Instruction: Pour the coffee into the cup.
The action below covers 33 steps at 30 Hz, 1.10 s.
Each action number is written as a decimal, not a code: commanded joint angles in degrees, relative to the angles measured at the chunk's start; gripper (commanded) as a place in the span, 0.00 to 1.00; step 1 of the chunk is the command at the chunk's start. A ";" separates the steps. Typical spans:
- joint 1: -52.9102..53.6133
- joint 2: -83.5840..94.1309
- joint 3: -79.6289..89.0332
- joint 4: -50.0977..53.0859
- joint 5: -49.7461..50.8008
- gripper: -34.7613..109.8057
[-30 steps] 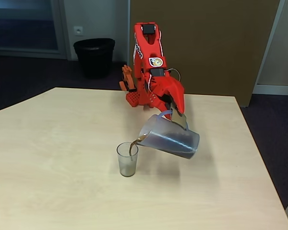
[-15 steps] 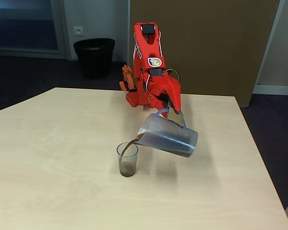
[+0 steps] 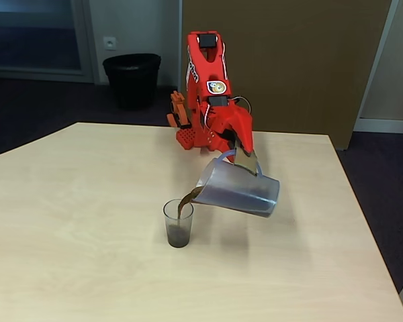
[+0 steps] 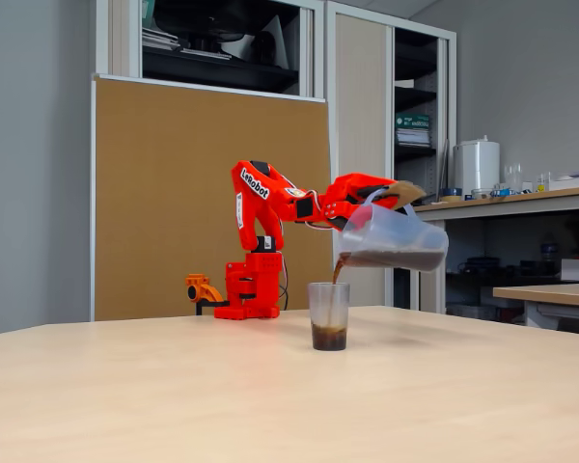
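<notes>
Dark coffee (image 3: 185, 201) streams from one jug (image 3: 238, 188), gripped by the tool (image 3: 245, 159), into one cup (image 3: 178, 223).

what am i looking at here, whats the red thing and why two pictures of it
The red thing is a small robot arm bolted at the far edge of a pale wooden table. Both pictures show the same instant from two fixed cameras: one looks down from the front, the other sits low, near table height. At the arm's end, a two-finger gripper is clamped on the handle of a clear plastic jug, tilted so that its spout is lowest. Dark coffee runs from the spout into a small clear cup standing on the table. The low view shows the cup only filled near the bottom.
</notes>
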 commanded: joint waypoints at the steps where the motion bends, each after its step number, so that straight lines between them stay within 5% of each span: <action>1: 0.18 2.55 0.00 -2.64 1.85 0.24; 33: 0.79 2.02 -0.18 -4.13 5.19 0.24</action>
